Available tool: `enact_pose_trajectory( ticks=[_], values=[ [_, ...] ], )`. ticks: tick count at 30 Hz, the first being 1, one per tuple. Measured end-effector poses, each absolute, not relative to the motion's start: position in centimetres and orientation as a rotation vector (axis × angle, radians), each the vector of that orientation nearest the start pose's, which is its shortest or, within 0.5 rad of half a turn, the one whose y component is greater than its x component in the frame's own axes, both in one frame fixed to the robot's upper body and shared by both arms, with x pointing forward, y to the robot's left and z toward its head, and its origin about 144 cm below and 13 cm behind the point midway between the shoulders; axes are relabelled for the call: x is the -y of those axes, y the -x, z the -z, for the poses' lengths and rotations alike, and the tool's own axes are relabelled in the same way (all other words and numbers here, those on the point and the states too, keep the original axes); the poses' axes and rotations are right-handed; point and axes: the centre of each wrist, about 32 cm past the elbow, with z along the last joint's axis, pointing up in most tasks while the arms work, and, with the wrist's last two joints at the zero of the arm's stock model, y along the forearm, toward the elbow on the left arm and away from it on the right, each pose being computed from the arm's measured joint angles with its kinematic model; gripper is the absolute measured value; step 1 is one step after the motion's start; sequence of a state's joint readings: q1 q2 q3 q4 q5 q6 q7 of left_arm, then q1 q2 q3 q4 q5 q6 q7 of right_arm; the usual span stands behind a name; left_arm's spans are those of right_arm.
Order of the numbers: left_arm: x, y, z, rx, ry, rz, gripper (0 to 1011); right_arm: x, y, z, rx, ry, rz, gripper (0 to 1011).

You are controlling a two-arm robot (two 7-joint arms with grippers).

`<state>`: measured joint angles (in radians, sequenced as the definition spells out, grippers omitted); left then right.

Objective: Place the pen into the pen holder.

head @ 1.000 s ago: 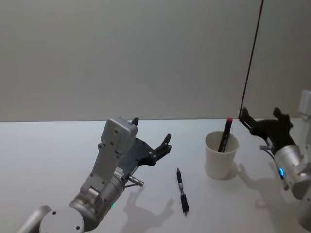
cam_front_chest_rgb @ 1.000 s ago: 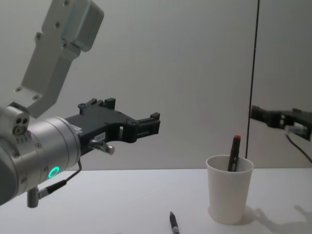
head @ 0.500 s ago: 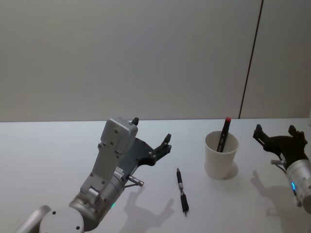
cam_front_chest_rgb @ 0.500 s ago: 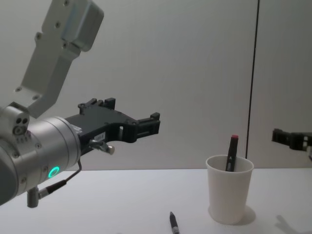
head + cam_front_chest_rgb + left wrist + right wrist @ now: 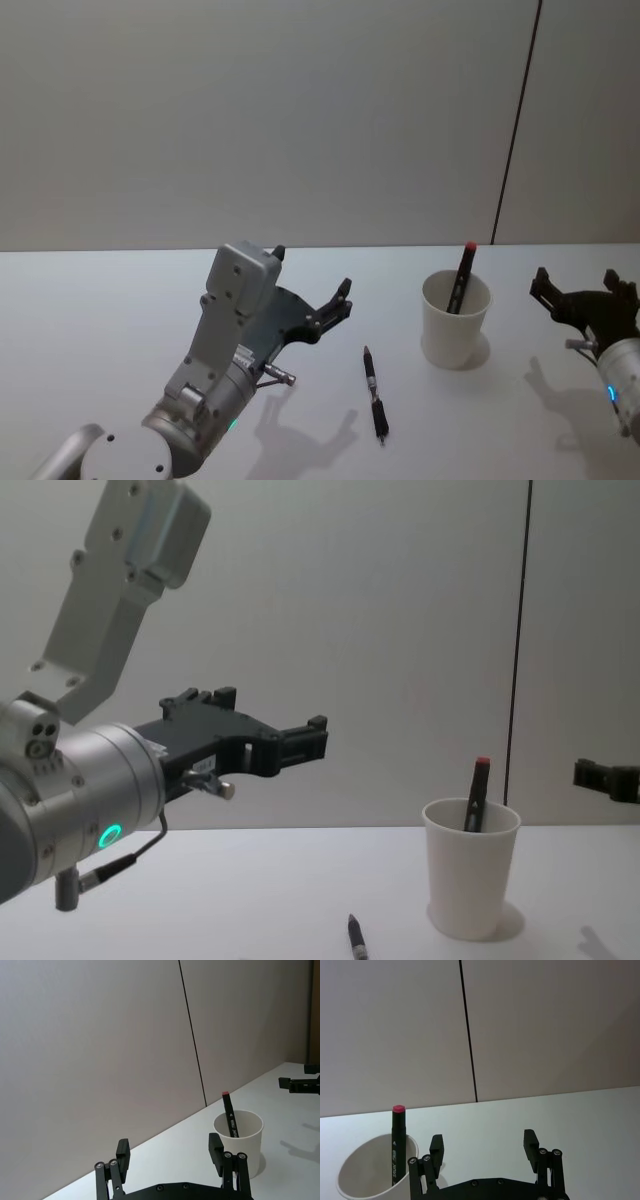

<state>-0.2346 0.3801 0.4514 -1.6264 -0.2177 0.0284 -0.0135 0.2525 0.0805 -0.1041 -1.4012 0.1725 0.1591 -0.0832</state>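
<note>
Right end effector point(image 5: 576, 281): you are pulling it back from the pen holder point(image 5: 455, 332), fingers apart, empty.
Red-capped pen point(image 5: 461, 276): standing in the holder.
Second pen point(image 5: 374, 392): lying on the desk point(image 5: 100, 320), waiting.
Left end effector point(image 5: 312, 268): hovering, spread open.

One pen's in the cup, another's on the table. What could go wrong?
The loose pen lies flat on the table; the open left end effector may push it instead of gripping. The pen holder holds a leaning red-capped pen; another pen, or the nearby right end effector, could tip it.
</note>
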Motion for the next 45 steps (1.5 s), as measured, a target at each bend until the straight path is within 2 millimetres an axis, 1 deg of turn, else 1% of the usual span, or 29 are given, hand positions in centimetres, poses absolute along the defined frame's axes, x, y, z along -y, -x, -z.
enact_pose_trajectory(
  ticks=[9, 24, 32, 45],
  values=[
    [-20.0, -49.1, -120.3, 0.182, -0.081, -1.13, 1000, 22.3, -52.8, -117.6, -0.122, 0.032, 1.562, 1001],
    [-20.4, -49.0, -119.6, 0.071, -0.125, -1.152, 1000, 22.3, -52.7, -117.6, -0.124, 0.038, 1.566, 1001],
    [-20.1, -49.7, -119.7, 0.049, -0.141, -1.145, 999, 22.3, -52.7, -117.6, -0.124, 0.039, 1.567, 1002],
    [-18.8, -51.3, -119.9, -0.029, -0.169, -1.141, 1000, 22.3, -52.7, -117.5, -0.125, 0.04, 1.567, 1001]
  ],
)
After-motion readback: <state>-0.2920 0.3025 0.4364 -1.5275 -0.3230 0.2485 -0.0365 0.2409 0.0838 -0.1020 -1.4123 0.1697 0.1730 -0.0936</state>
